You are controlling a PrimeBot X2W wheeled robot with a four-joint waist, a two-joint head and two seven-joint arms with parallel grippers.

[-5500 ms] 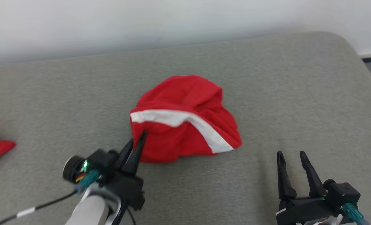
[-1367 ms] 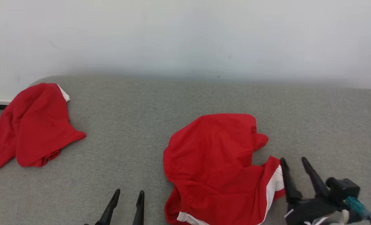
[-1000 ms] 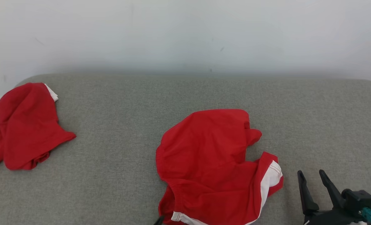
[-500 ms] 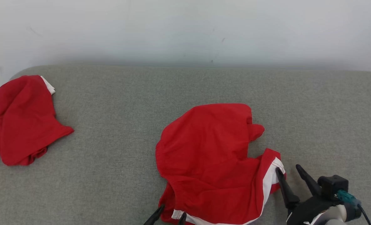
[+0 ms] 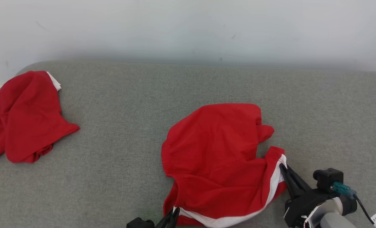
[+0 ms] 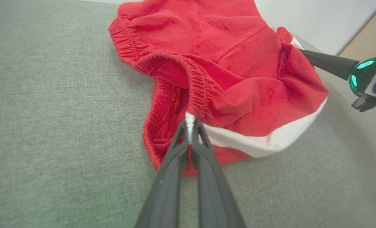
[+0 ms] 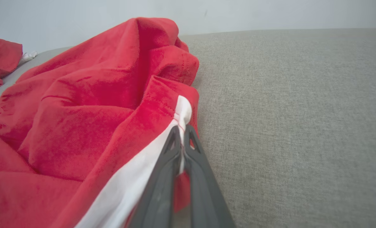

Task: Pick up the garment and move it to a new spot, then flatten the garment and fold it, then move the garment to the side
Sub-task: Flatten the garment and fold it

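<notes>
**A:** How's the light?

**B:** Soft and even, coming from above, with no glare. The wall [image 5: 188, 28] is a flat, pale grey.

**A:** Any shadows?

**B:** Faint ones. There's a dim band where the wall meets the grey upholstery [image 5: 111, 95], and the folds of the garment [image 5: 216, 152] darken softly.

**A:** Is it sharp?

**B:** The head view is crisp. In its wrist view, the left gripper [image 6: 190, 123] blurs close to the lens. The edges bow outward, and a green lamp [image 6: 363, 65] glows at the right.

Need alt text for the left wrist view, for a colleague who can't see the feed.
The left end effector is shut on the white-trimmed edge of a crumpled red garment lying on a grey fabric surface. At the right, the right end effector grips the garment's far corner.
</notes>
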